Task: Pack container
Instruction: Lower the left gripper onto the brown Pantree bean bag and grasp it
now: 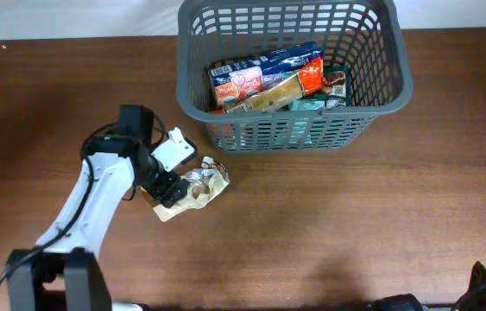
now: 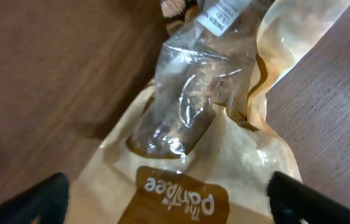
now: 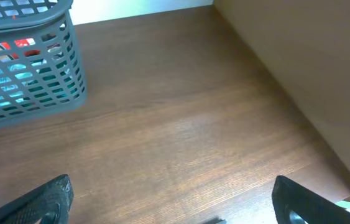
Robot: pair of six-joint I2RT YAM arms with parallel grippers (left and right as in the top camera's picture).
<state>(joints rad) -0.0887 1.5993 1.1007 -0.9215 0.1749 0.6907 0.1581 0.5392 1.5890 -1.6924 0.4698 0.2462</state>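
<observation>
The dark grey lattice container point(image 1: 381, 95) stands at the back middle of the table, with several snack packets point(image 1: 268, 76) inside. It also shows at the left in the right wrist view point(image 3: 69, 74). A tan and clear snack bag point(image 1: 204, 183) lies on the table in front of the container's left corner. My left gripper point(image 1: 167, 192) is open and sits over the bag's near end. In the left wrist view the bag point(image 2: 187, 155) fills the space between the spread fingers point(image 2: 168, 199). My right gripper point(image 3: 175, 202) is open and empty above bare table.
The brown wooden table point(image 1: 355, 216) stretches in front of and to the right of the container. In the right wrist view a tan wall or board point(image 3: 305, 74) rises at the right, beside the table's edge.
</observation>
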